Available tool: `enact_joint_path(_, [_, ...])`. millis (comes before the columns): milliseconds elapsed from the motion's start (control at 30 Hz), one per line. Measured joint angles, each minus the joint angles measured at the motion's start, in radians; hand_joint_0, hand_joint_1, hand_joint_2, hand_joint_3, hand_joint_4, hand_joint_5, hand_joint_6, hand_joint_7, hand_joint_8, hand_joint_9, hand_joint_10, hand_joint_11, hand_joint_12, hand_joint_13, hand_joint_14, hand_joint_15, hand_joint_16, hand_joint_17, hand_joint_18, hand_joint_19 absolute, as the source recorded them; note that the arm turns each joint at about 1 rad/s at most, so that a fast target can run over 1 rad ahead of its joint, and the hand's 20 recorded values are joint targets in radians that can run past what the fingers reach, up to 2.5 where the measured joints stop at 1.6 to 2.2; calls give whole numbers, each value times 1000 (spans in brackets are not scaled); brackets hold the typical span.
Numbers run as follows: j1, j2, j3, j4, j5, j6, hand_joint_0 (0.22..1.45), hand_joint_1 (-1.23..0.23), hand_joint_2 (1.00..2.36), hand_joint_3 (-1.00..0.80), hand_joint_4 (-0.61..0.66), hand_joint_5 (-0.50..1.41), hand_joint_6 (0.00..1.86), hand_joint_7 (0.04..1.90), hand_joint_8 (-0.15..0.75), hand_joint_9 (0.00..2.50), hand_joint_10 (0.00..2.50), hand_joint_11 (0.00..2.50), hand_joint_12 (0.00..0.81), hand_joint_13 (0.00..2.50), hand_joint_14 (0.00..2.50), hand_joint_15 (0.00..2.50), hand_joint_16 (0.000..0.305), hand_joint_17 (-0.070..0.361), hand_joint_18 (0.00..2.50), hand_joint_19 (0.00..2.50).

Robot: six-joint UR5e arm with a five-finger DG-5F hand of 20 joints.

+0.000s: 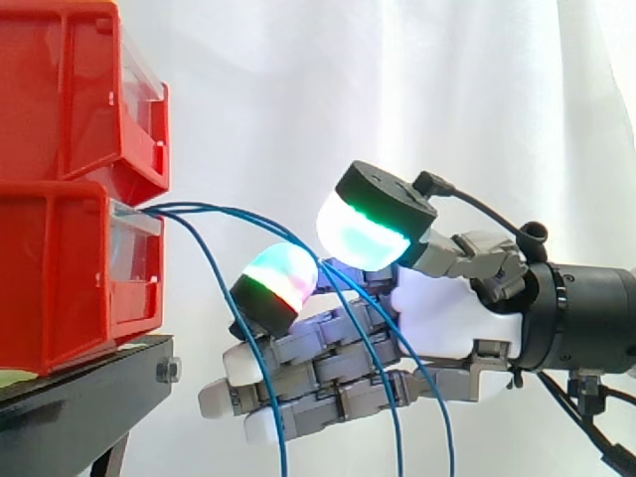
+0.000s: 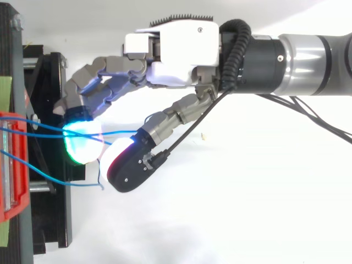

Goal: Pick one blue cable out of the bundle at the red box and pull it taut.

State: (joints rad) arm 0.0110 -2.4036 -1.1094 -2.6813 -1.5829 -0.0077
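Note:
Three thin blue cables [image 1: 234, 217] leave the front of the lower red bin [image 1: 70, 278] and sag in loose arcs to the right and down. My hand [image 1: 447, 318] reaches in from the right, just short of the bin. Its thumb pad [image 1: 366, 234] glows green and white. One curled finger's pad [image 1: 278, 283] glows green and red close under it. The uppermost blue cable [image 2: 118, 132] runs through the narrow gap between these two pads, which do not pinch it yet. The other two cables hang slack across the remaining fingers [image 1: 318, 373], which stretch out below towards the bin.
A second red bin [image 1: 79, 89] sits on top of the lower one. Both rest on a black stand [image 1: 89, 383] at the left. A white curtain hangs behind.

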Motion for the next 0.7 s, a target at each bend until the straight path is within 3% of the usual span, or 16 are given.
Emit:
enact_joint_path(433, [-9, 40, 0, -95, -3, -43, 539, -587, 1003, -456, 204, -98, 694, 1141, 303, 668, 8, 324, 347, 294, 6, 158, 51, 114, 188, 250])
enact_joint_path(700, [-10, 56, 0, -114, -5, -56, 577, -677, 1012, -286, 174, -108, 710, 1163, 304, 654, 9, 357, 339, 290, 6, 160, 49, 110, 183, 239])
